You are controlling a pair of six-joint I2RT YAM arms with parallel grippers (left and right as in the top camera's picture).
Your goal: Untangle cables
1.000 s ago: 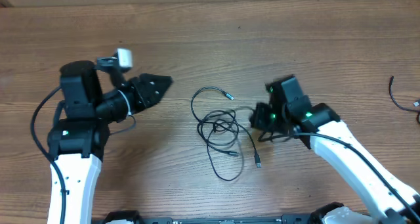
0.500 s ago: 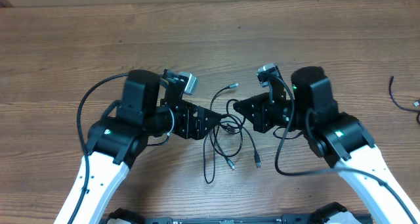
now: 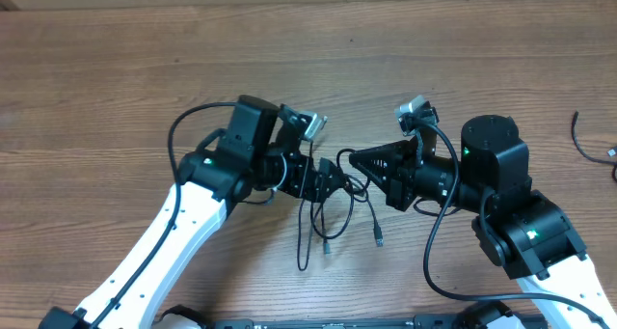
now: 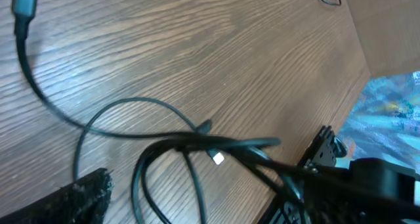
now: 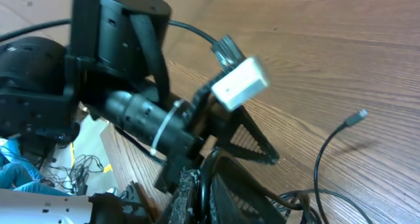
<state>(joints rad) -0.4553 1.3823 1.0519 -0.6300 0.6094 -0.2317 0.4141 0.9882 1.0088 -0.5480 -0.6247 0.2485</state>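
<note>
The left gripper [image 3: 331,181] and the right gripper [image 3: 355,159] sat nose to nose over the middle of the table [image 3: 145,68], right at the knot of cables [image 3: 345,188]. Strands trailed off the knot toward the robot, one plug end [image 3: 378,239] lying flat on the wood. Were either pincer's fingers clamped on a cord? I could not tell (the black tips and black cords merged together). The left wrist view showed cables [image 4: 197,142] looping and crossing, close up. The right wrist view caught a silver-tipped end [image 5: 357,117] apart on the wood.
</note>
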